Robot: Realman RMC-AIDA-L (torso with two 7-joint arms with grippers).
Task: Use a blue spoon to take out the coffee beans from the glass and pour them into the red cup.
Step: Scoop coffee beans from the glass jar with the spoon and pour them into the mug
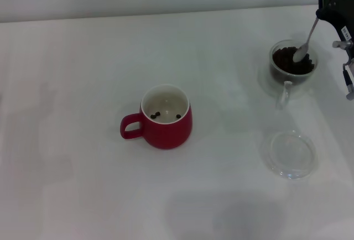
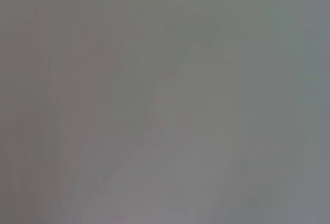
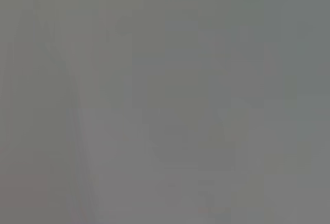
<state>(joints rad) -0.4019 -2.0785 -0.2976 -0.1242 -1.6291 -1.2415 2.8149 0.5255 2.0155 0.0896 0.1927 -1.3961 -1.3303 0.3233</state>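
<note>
The red cup (image 1: 165,131) stands at the middle of the table in the head view, its handle pointing left, with three coffee beans (image 1: 156,115) on its white bottom. At the far right stands the glass (image 1: 285,92), holding a dark heap of coffee beans (image 1: 286,62). The blue spoon (image 1: 303,52) rests its metal bowl on that heap; its neck slants up into my right gripper (image 1: 322,14), which is shut on the handle above the glass. The pale handle itself is mostly hidden by the gripper. My left gripper does not show. Both wrist views are blank grey.
A flat clear round saucer (image 1: 290,154) lies on the white table (image 1: 83,85), in front of the glass. The table's far edge meets a pale wall just behind the glass.
</note>
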